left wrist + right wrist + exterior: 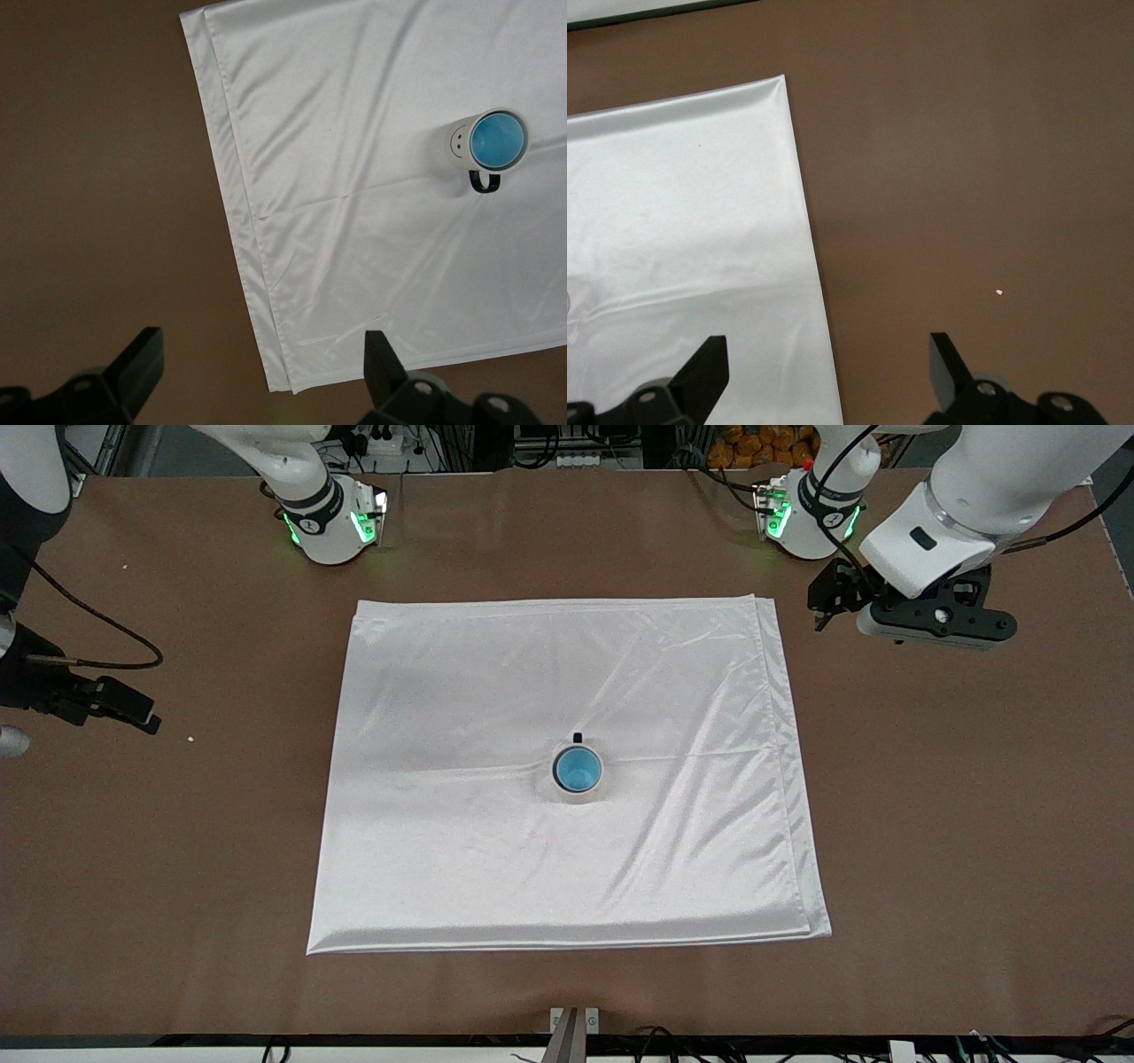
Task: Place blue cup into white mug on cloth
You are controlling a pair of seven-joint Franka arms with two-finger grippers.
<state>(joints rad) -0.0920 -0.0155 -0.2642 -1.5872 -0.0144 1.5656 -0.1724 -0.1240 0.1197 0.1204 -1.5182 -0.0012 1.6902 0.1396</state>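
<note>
The blue cup (578,769) (497,142) sits inside the white mug (577,796) (454,141), which stands upright on the white cloth (443,779) (354,221) (682,221), a little nearer the front camera than the cloth's middle. The mug's dark handle points toward the robots' bases. My left gripper (822,607) (263,343) hangs open and holds nothing, over the bare table by the cloth's corner at the left arm's end. Open too with nothing between its fingers, my right gripper (133,710) (828,343) hovers over the cloth's edge at the right arm's end.
Brown table (957,824) surrounds the cloth on all sides. A white crumb (190,738) (998,292) lies on the table at the right arm's end. The arm bases (332,522) stand along the edge farthest from the front camera. A metal bracket (574,1027) sits at the nearest edge.
</note>
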